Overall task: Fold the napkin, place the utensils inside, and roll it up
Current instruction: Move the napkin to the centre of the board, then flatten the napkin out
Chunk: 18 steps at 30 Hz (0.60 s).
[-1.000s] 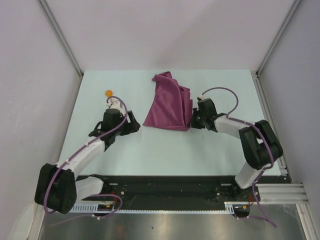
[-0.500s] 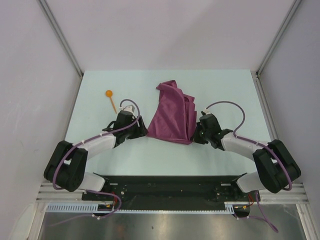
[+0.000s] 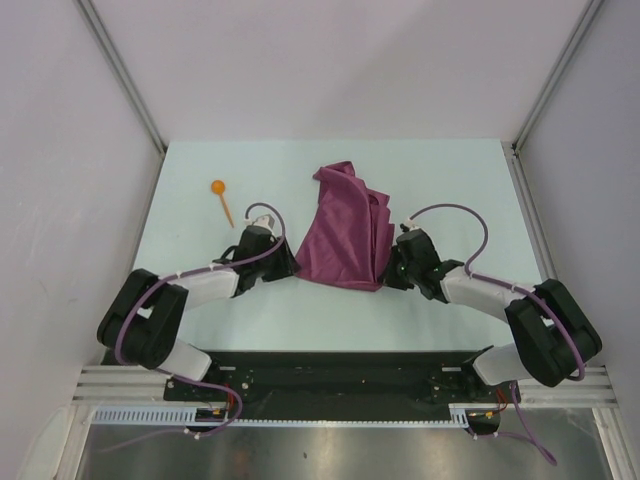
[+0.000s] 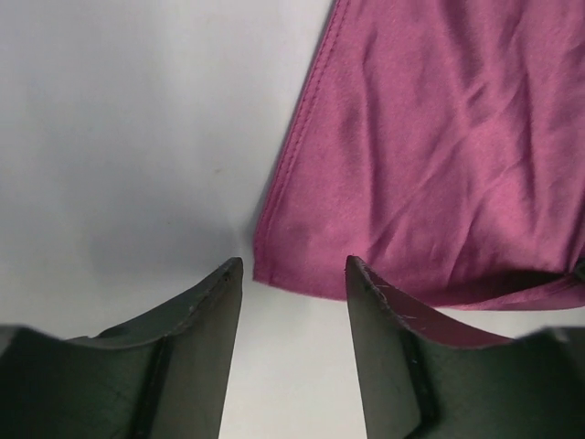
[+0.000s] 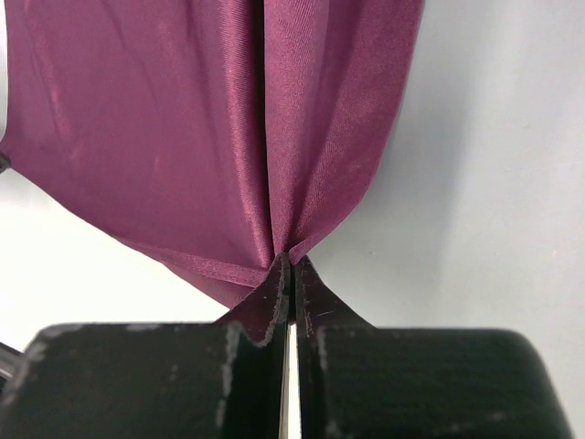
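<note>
Napkin (image 3: 345,230), satiny and creased, pinched by right hand (image 5: 291,265); left hand (image 4: 292,267) spread

The thin plum-purple cloth napkin (image 3: 345,230) is finely woven fabric with a soft sheen, creased, its hem stitched. The pale table top (image 3: 200,160) looks smooth and matt. The left gripper (image 4: 292,262) has dark, matt, faintly scratched plastic-looking fingers (image 4: 196,357).
</note>
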Tool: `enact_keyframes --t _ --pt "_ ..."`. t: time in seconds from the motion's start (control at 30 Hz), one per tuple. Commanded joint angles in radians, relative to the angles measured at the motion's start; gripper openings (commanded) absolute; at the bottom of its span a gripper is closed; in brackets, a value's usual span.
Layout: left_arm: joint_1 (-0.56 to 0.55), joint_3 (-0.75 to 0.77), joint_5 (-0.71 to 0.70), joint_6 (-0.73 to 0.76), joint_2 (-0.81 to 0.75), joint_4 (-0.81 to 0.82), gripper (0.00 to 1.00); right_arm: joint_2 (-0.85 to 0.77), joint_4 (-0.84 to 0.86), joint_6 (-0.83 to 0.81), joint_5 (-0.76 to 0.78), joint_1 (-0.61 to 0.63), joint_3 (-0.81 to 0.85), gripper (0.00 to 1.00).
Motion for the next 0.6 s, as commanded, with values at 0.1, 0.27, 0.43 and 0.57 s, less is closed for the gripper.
enact_keyframes --t 0.1,0.27,0.43,0.57 --pt "-0.007 0.015 0.04 -0.041 0.083 0.02 0.42 -0.014 0.018 0.019 0.03 0.03 -0.018 0.0" --pt "-0.007 0.011 0.036 -0.046 0.09 0.023 0.09 -0.036 0.006 0.025 0.03 0.036 -0.019 0.0" --pt "-0.007 0.009 -0.016 -0.041 0.038 0.013 0.0 -0.074 -0.008 0.013 0.03 0.036 -0.001 0.06" --pt "-0.002 0.009 -0.109 -0.041 -0.053 -0.029 0.0 -0.123 -0.085 -0.032 0.03 0.013 0.054 0.27"
